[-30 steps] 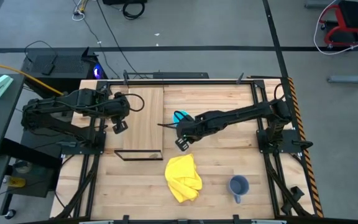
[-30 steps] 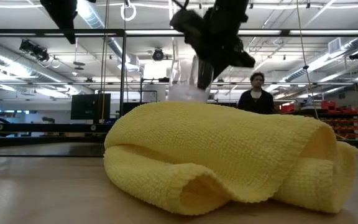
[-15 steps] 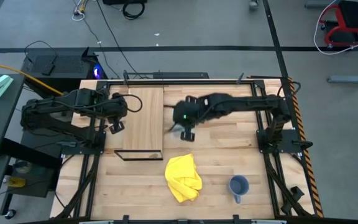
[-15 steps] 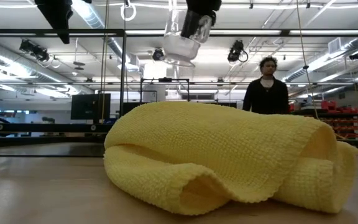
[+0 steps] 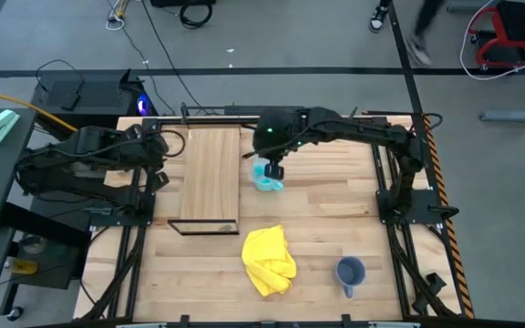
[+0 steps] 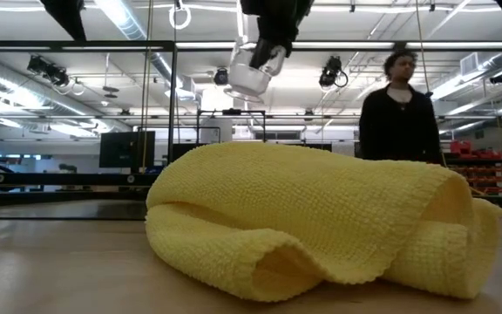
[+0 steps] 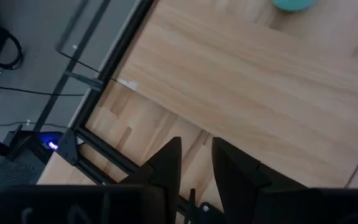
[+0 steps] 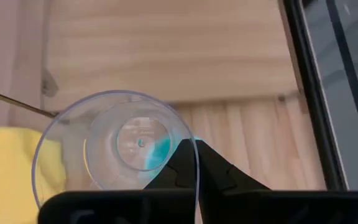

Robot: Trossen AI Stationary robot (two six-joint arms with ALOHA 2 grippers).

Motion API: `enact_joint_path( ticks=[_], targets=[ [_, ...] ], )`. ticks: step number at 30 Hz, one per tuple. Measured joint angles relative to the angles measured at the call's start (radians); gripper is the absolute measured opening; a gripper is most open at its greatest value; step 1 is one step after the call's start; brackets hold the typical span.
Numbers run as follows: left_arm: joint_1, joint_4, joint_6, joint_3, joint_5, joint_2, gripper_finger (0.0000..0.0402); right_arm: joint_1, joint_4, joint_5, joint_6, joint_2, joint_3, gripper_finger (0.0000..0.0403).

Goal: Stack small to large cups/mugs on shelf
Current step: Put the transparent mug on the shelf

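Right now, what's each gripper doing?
Left gripper: open, holding nothing.
Right gripper: shut on the clear cup, held in the air.

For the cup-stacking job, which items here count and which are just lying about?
Job items: clear cup held in the shut right gripper over the cyan mug; grey-blue mug; shelf.
Lying about: yellow cloth.
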Motion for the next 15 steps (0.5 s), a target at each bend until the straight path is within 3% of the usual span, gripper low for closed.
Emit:
enact_joint_path(
  ticks=[8, 15],
  targets=[
    [0.0, -0.002, -0.026, 0.0, -0.038, -0.025, 0.0086, 0.014, 0.057, -0.098, -0.102, 0.099, 0.027, 0.0],
    [0.0, -0.002, -0.083, 0.0, -0.038, -0.025, 0.0078, 0.017, 0.017, -0.133, -0.169, 0.261, 0.239, 0.0]
  ],
)
